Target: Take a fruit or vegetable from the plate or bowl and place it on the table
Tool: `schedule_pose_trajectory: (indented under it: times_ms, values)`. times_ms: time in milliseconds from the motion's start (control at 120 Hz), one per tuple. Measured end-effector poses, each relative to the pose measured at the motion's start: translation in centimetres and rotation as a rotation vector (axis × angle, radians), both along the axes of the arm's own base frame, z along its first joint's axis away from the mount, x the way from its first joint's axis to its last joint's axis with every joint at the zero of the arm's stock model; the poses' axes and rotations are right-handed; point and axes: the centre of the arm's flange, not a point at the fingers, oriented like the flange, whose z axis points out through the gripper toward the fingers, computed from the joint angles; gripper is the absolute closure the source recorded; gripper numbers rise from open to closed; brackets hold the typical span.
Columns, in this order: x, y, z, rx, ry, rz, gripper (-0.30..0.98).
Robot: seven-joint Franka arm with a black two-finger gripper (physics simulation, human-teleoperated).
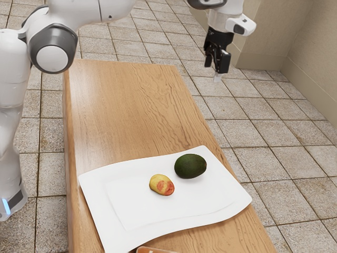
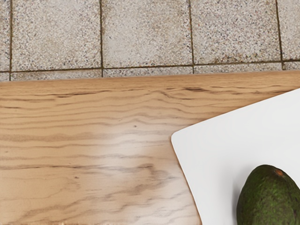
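My gripper (image 1: 216,69) is high above table level at the exterior view's upper right, open, with nothing between its fingers. A white plate with wavy edges (image 1: 126,226) lies on the wooden table (image 1: 126,116). On it a yellow and red fruit (image 1: 161,185) rests near the middle, and a dark green avocado (image 1: 190,166) is close by, not touching it. In the wrist view the avocado (image 2: 269,199) is partly cut off, on the plate (image 2: 220,150) beside bare wood of the table (image 2: 93,154).
An orange-brown object (image 1: 152,250) is partly visible at the exterior view's lower edge, beside the plate. Tiled floor (image 1: 274,132) lies past the table's long edge, and a beige wall (image 1: 310,47) stands farther off. Bare wood extends on the table beside the plate.
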Motion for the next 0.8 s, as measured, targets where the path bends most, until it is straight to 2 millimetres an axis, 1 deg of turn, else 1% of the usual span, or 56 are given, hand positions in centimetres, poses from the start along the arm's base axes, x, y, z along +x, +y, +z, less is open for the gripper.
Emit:
schedule_pose_trajectory:
  times_ms: [200, 333, 400, 467, 542, 600, 800]
  values:
    - [-0.5, 0.5, 0.1, 0.018, 0.02, 0.029, 0.0]
    - [-0.6, -0.4, -0.1, 0.022, 0.04, 0.025, 0.0]
    - [-0.9, -1.1, -0.3, -0.001, 0.059, 0.014, 0.0]
    - [-0.8, -2.9, -1.0, -0.016, 0.084, -0.016, 0.0]
    - [-0.8, -5.9, -1.8, -0.029, 0.105, -0.075, 0.0]
    - [-0.9, -7.7, -2.1, -0.037, 0.114, -0.117, 0.0]
    - [-1.2, -10.7, -5.9, -0.018, 0.191, -0.266, 0.0]
